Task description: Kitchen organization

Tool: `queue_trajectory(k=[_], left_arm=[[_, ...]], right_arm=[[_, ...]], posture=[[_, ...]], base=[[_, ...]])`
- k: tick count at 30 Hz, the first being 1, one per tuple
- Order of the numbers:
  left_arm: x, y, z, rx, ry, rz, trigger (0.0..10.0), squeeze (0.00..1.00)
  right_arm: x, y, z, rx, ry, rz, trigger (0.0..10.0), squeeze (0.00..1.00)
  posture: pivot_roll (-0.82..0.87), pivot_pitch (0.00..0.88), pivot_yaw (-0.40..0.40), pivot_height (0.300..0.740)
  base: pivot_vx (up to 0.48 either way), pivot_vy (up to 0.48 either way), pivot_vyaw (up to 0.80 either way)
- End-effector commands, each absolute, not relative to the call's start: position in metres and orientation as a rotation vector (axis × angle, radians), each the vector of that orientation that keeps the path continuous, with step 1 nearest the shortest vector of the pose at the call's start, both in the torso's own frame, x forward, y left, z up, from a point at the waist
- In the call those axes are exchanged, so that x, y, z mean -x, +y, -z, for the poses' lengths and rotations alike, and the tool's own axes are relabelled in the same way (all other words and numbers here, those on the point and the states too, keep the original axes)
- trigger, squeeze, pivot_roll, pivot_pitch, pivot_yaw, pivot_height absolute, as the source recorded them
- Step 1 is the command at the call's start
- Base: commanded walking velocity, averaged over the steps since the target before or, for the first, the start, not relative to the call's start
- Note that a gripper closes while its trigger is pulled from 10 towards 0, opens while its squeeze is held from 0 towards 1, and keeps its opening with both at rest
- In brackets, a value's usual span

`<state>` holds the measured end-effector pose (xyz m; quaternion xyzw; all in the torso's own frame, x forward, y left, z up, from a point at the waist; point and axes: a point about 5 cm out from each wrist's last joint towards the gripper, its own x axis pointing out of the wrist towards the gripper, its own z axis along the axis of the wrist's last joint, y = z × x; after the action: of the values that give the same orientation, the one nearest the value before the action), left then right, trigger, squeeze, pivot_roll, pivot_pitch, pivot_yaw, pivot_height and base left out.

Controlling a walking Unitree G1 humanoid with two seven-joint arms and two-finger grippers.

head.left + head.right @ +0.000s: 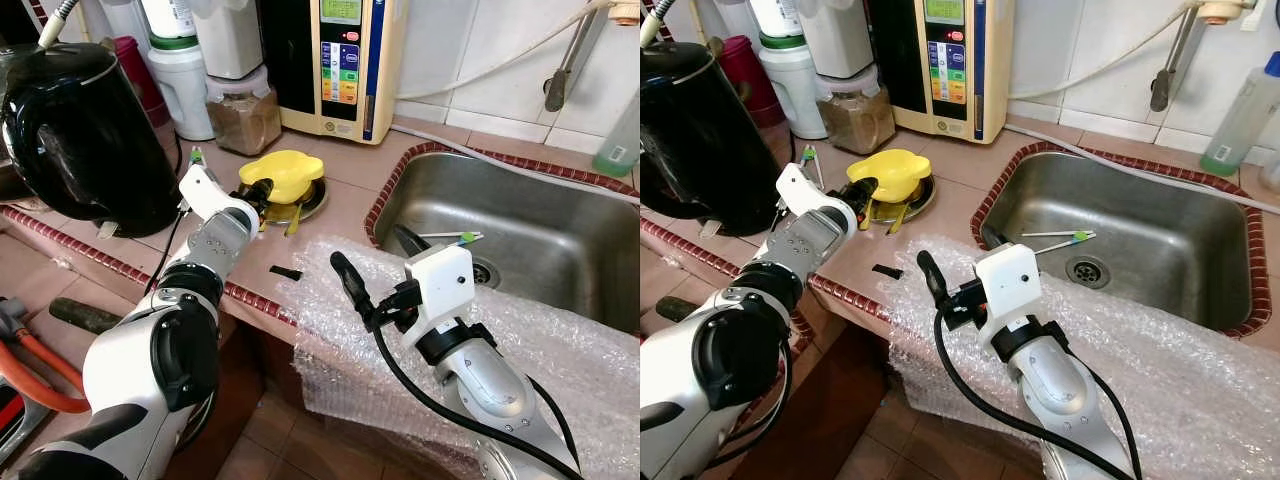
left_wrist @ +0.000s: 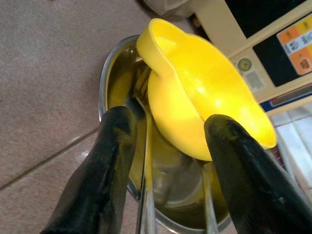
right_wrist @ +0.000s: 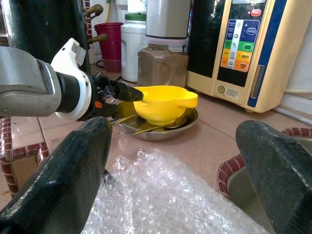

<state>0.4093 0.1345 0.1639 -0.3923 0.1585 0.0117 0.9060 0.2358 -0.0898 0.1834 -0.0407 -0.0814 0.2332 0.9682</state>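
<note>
1. The yellow bowl (image 1: 283, 174) sits tilted in a steel dish (image 1: 312, 203) on the bench (image 1: 340, 170), in front of the water machine (image 1: 337, 62) and beside the sink (image 1: 520, 235).
2. The left claw (image 2: 168, 146) is at the dish's near edge, fingers spread wide, one on each side of the bowl's lower wall; neither clearly presses it yet.
3. The bowl lies straight ahead between those fingers, its lip pointing away toward the machine. A utensil handle (image 2: 145, 195) runs along the claw's line inside the dish.
4. The right claw (image 3: 170, 161) hovers wide open over bubble wrap (image 1: 560, 350), well apart from the bowl, so the left arm is nearer.
5. Likely next: closing on the bowl.
</note>
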Motion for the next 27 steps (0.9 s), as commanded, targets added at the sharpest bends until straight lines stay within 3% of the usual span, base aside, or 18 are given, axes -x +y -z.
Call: queue_trajectory(k=[1, 27], left_arm=[[-0.404, 0.140, -0.148, 0.777, 0.392, -0.053, 0.0, 0.00], [-0.393, 0.155, -0.133, 0.608, 0.452, 0.129, 0.0, 0.00]], right_arm=[[-0.233, -0.088, -0.187, 0.080, -0.180, -0.475, 10.0, 0.00], [-0.238, -0.086, -0.184, 0.097, -0.179, -0.496, 10.0, 0.00]], posture=[[-0.12, 0.072, 0.105, 0.740], [-0.07, 0.062, 0.092, 0.740]], base=[[0.000, 0.000, 0.00], [0.000, 0.000, 0.00]])
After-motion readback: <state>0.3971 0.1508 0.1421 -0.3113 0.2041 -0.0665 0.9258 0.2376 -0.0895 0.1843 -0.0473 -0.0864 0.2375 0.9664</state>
